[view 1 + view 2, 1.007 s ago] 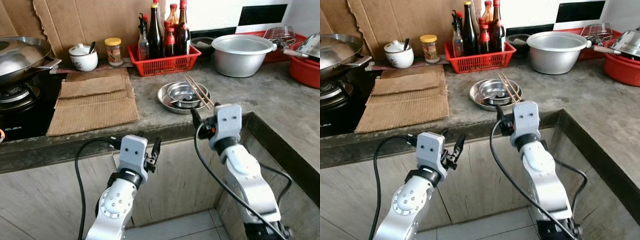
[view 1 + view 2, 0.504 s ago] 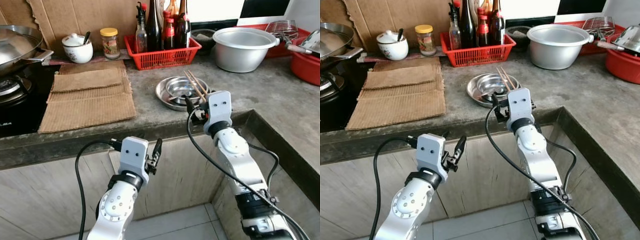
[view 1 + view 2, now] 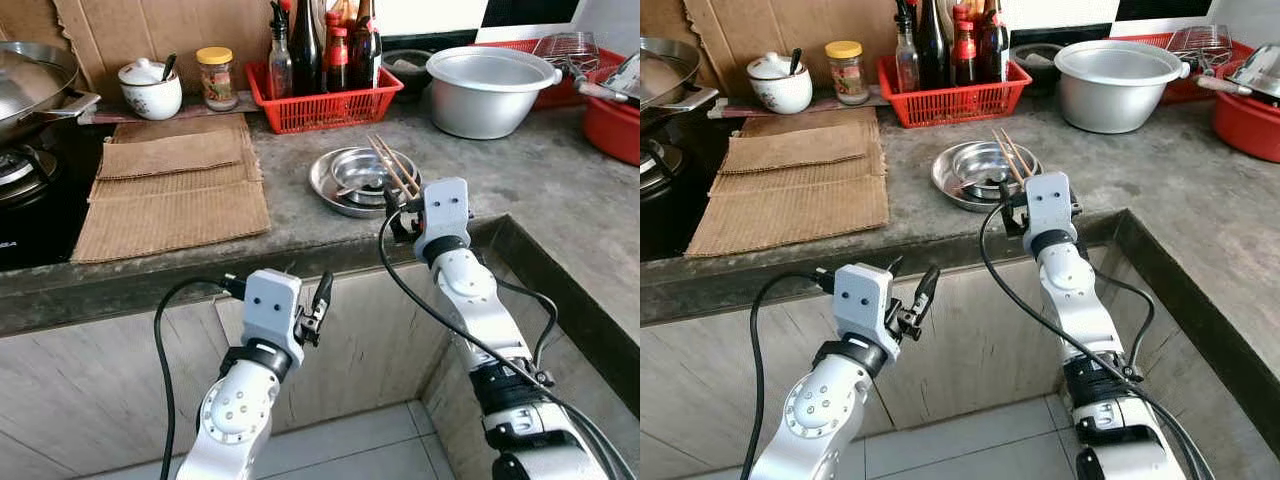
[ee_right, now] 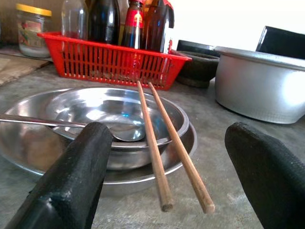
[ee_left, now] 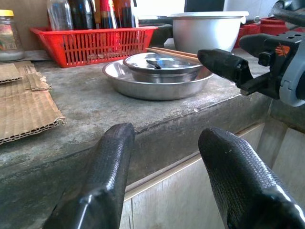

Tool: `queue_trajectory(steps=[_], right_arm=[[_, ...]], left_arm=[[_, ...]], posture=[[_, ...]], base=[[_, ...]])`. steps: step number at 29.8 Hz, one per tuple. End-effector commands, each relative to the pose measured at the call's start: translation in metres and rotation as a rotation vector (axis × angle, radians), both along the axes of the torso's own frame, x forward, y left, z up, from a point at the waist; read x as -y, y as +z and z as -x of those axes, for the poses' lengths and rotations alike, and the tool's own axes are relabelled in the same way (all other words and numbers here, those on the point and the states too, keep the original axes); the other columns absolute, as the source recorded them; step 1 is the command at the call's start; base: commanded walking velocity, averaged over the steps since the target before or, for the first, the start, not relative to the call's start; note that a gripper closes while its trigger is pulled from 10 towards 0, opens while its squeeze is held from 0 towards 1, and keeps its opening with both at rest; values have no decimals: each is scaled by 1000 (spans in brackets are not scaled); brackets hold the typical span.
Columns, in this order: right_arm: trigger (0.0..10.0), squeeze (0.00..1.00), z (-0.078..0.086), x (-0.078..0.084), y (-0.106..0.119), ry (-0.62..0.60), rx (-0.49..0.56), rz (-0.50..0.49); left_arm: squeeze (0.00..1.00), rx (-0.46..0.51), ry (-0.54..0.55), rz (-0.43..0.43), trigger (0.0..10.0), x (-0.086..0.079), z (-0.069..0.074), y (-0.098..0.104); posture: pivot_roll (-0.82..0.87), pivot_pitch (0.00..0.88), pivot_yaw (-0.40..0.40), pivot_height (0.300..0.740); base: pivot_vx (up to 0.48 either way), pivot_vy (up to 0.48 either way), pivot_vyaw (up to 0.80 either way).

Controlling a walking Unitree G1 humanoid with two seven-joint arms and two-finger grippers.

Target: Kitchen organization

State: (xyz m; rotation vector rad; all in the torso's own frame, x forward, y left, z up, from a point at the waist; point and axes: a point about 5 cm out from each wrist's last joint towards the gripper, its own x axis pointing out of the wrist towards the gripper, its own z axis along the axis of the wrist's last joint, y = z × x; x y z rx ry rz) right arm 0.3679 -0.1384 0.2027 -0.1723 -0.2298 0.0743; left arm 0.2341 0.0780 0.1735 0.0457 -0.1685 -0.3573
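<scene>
The approach to the chopsticks (image 4: 164, 143), laid across the steel bowl (image 3: 362, 176) on the countertop (image 3: 300, 215), is judged under way: the right gripper (image 4: 162, 181) is spread wide before their near ends, to be closed next, while the left gripper (image 3: 908, 300) is held parted in front of the edge.

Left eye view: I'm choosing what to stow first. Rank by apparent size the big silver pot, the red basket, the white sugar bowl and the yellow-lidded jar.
1. Red basket and big silver pot: alike, unranked.
2. White sugar bowl.
3. Yellow-lidded jar, narrowly smaller.
</scene>
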Motion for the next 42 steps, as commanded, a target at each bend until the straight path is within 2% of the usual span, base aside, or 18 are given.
queue_trajectory(steps=[1,16,42], right_arm=[[10000,0,-3,3,2,-14,17,-4],[10000,0,-13,4,-6,-39,-14,-52],[10000,0,-18,3,-11,-14,-44,-101]], left_arm=[[0,19,-15,10,10000,2,2,4],[0,43,-49,-17,10000,7,4,5],[0,46,-38,-21,10000,6,3,5]], posture=[[73,93,-37,740],[76,79,-36,740],[77,89,-38,740]], base=[[0,0,0],[0,0,0],[0,0,0]])
